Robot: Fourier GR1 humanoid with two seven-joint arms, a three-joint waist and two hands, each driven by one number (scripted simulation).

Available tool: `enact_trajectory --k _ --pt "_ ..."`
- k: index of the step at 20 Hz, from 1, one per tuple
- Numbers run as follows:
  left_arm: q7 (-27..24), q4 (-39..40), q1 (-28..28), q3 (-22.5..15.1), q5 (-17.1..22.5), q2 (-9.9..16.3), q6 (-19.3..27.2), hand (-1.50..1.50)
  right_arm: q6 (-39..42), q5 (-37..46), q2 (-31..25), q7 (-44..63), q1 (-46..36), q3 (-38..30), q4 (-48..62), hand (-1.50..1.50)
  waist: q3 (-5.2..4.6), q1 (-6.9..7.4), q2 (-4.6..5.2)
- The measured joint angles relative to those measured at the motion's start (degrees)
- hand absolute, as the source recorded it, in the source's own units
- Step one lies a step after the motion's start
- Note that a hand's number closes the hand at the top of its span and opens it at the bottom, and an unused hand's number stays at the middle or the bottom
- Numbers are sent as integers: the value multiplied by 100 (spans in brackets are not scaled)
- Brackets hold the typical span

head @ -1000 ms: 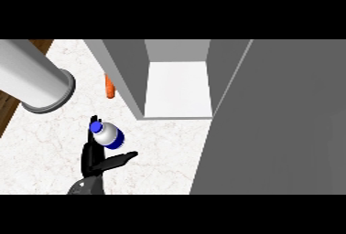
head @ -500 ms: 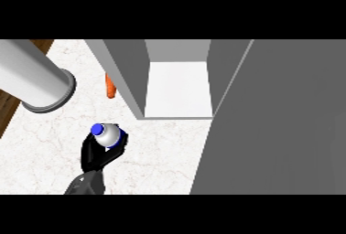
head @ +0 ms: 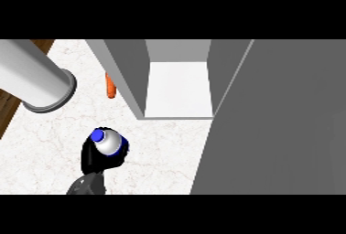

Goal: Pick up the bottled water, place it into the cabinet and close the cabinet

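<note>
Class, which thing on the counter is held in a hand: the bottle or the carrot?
The bottle, gripped by the left hand; the carrot lies untouched.

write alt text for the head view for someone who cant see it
A black hand, low and left of centre, curls round a bottled water with a blue cap, over a white marble counter. Beyond it stands an open cabinet, its grey door filling the right side; an orange carrot lies left of the cabinet.

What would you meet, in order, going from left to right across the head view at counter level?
Grey cylinder → bottled water, held in the hand → orange carrot → open cabinet → cabinet door.
</note>
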Motion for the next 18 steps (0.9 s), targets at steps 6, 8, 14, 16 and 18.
enact_trajectory --k 6,8,14,16,18 --pt "167 -417 262 -298 -92 53 -385 150 -69 -1 70 91 -95 49 16 -150 1 17 -6" --pt "244 -677 393 -389 -123 70 -401 150 -108 10 107 206 -171 47 7 -150 1 24 -7" --pt "959 -1785 784 -719 -106 -14 -331 150 -149 12 -2 -97 34 124 48 -150 5 36 -16" --pt "1216 -2183 957 -931 28 -63 -272 150 -197 28 -32 -34 42 159 25 -150 4 34 -20" --pt "1604 -2759 1211 -1053 114 -85 -246 150 -219 23 -21 -71 44 186 39 -150 5 46 -20"
